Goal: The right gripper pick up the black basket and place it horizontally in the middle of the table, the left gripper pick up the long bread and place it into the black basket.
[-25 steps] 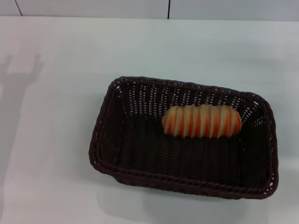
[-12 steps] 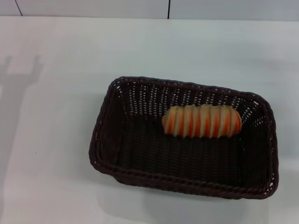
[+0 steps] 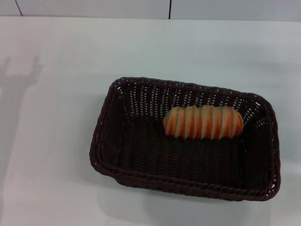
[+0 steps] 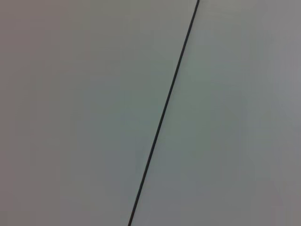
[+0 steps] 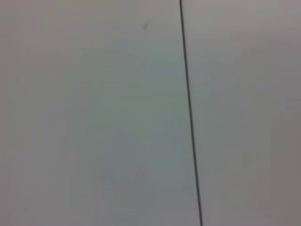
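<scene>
We see the black basket (image 3: 186, 141) standing on the table (image 3: 56, 141), with its long side going across the head view, a little toward the robot's right of the middle. The long bread (image 3: 203, 122) lies inside the basket, near its far wall and toward its right end, lengthwise along that wall. No gripper appears in the head view. Both wrist views show only a pale flat surface with one thin dark seam (image 4: 164, 113), so we cannot tell if the right gripper's fingers are apart or together; the left gripper is open.

place: lab-like test bench | evidence: bare white table (image 3: 61, 155), plain panelled wall (image 3: 94, 7)
</scene>
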Tool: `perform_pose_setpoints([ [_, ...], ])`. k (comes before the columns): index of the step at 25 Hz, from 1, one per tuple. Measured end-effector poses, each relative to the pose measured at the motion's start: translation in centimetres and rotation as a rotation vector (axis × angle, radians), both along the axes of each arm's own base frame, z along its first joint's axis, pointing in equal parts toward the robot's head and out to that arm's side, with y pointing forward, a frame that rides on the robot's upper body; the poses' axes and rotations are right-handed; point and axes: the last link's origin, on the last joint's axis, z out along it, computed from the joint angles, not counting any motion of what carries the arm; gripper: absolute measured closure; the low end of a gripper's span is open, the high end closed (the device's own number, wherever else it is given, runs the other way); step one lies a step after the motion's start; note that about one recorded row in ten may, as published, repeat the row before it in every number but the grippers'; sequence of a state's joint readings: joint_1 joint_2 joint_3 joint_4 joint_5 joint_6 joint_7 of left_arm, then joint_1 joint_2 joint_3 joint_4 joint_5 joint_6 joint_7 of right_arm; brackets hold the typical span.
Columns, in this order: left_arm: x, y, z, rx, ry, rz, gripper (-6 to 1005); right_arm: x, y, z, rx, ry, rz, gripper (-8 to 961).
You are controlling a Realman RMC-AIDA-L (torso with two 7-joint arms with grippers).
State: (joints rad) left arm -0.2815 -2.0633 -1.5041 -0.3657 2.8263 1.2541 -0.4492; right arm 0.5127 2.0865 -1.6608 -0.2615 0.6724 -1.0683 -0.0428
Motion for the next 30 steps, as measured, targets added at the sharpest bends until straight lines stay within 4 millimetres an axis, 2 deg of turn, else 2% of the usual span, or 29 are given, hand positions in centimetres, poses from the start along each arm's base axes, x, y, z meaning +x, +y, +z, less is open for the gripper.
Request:
perform_pose_setpoints([
  [21, 0.12, 0.17, -0.21, 0.002, -0.002, -0.003, 139, 0.01, 0.06, -0.64, -0.035, -0.001, -0.006, 129],
  [30, -0.08, -0.55, -0.04, 0.018, -0.007, -0.015, 139, -0.12, 0.25, -0.44, -0.032, 0.011, 0.003, 129],
])
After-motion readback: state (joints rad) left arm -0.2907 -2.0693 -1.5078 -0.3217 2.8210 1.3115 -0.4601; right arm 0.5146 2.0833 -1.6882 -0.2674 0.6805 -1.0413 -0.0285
